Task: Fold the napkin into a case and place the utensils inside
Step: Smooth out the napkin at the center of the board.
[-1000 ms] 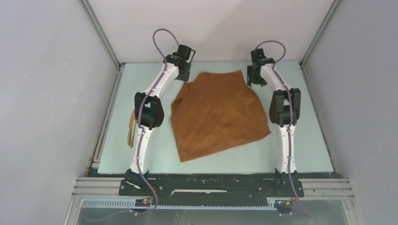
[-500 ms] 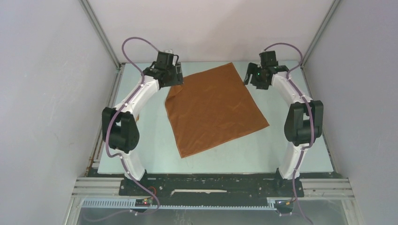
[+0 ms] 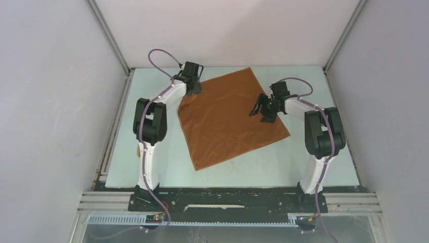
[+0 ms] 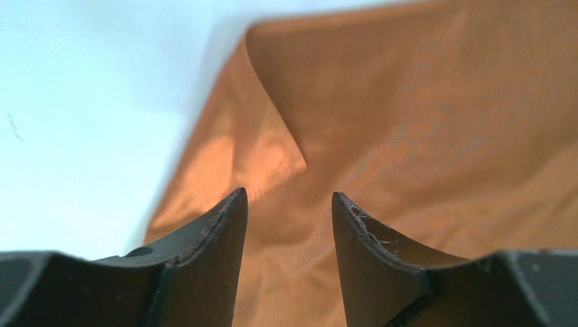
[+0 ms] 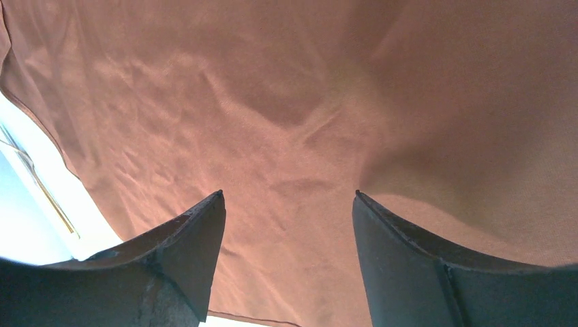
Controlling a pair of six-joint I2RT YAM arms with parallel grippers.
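Bright even light overhead; both wrist views soft, blurred up close.

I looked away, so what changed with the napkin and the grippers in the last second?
The napkin, bunched at its far edge a second ago, now lies spread flat. The right gripper came in from the far right corner and hangs open over it. The left gripper stays by the left corner, open; that corner is flipped over.

Left tool [image 4: 289, 199], right tool [image 5: 287, 196] (both) agape.
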